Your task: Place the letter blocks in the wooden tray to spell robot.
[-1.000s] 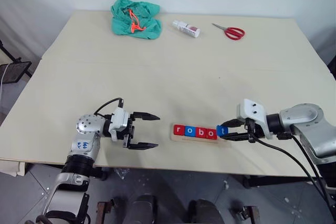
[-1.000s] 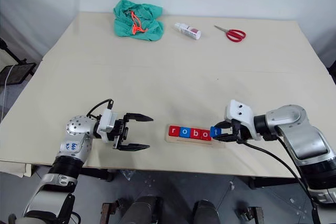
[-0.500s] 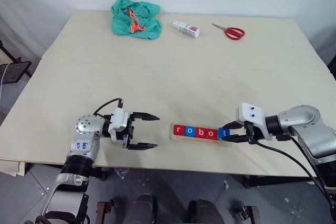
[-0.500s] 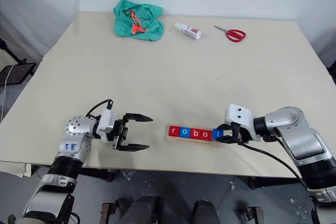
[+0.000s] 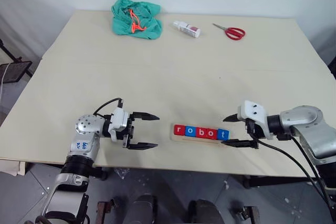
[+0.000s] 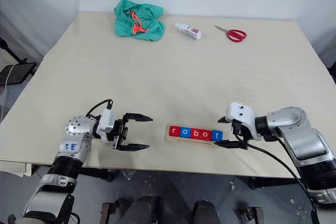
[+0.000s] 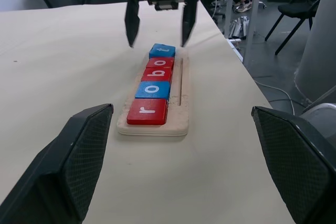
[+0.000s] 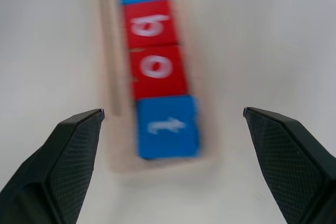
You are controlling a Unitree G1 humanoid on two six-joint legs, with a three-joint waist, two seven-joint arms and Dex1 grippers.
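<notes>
Pale tabletop, near edge: wooden tray point(image 5: 200, 138) holding five letter blocks point(image 5: 201, 132) reading r-o-b-o-t. Right gripper point(image 5: 240, 129) wide open astride the blue t; left gripper point(image 5: 147, 130) open, empty, beside tray. Spelling appears complete; next move: withdraw right arm without nudging blocks.

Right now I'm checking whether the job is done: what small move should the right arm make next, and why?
Probably draw the right gripper straight back from the wooden tray. Its fingers stand open either side of the blue t block, which sits last in the row spelling robot, so nothing seems left to place.
</notes>
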